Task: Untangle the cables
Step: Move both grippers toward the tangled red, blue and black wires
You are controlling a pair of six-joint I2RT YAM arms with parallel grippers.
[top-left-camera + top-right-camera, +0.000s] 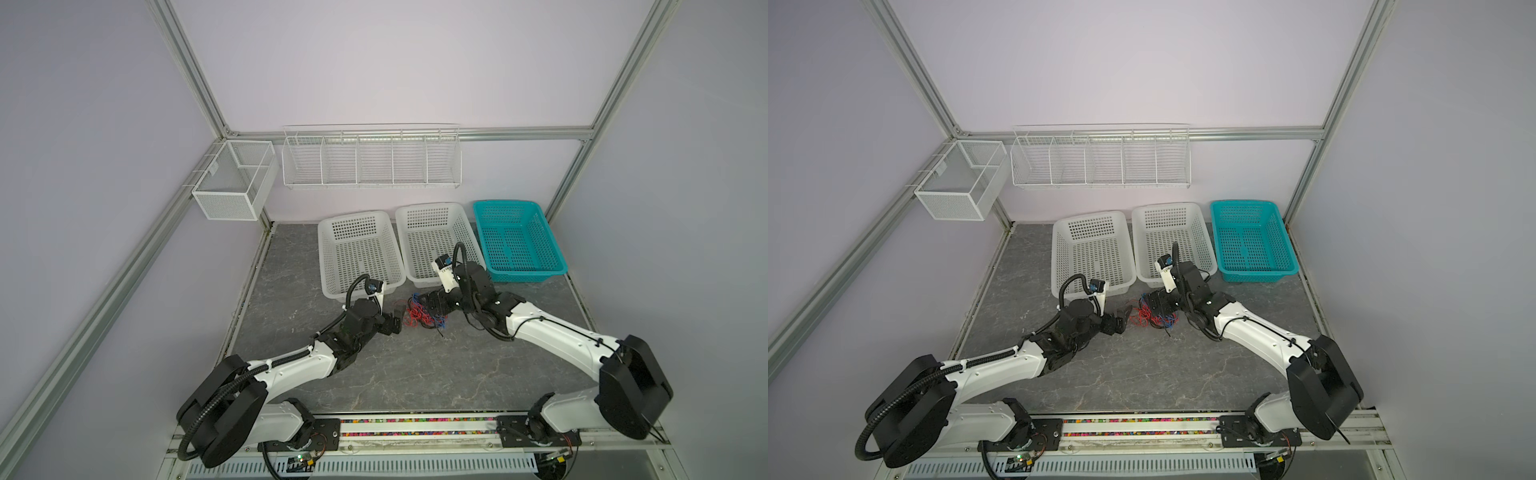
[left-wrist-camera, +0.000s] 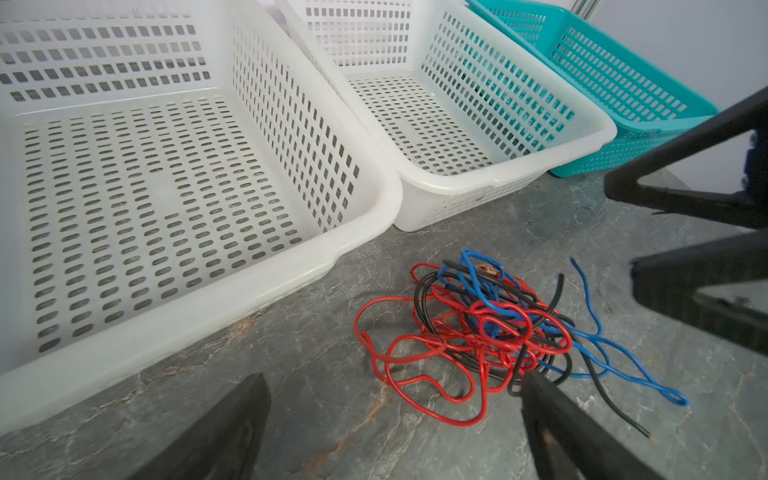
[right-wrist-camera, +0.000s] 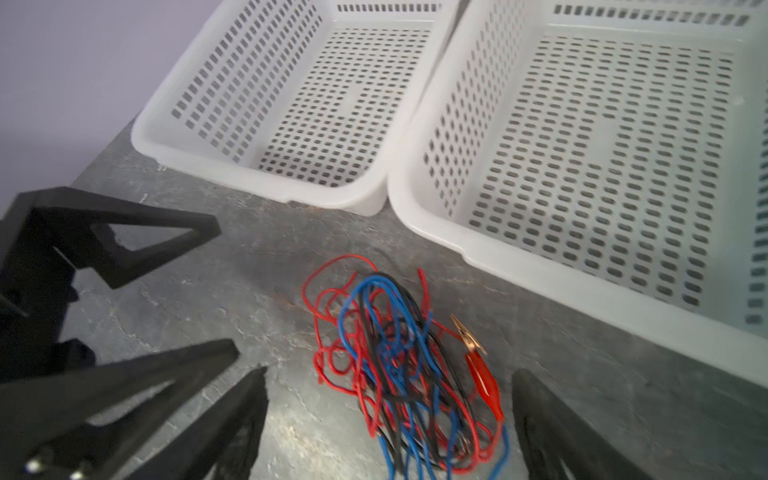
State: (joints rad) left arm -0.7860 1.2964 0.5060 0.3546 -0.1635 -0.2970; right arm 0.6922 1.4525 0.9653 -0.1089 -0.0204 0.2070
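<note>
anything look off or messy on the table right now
Only the cables: red, blue and black wires lie knotted in one heap on the table in front of the two white baskets; nothing else stands out.

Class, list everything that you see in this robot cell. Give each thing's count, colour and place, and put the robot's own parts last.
cables: one tangle, red, blue and black, on the table in front of the white baskets
crocodile clip: at least one, red with a copper tip, at the tangle's edge
white baskets: two, white, side by side at the table's back
teal basket: one, teal, right of the white baskets
wire rack: one, white, on the back wall
mesh box: one, white, back left corner
table: one, grey marbled
left gripper: one, black, open, left of the tangle
right gripper: one, black, open, right of the tangle
</note>
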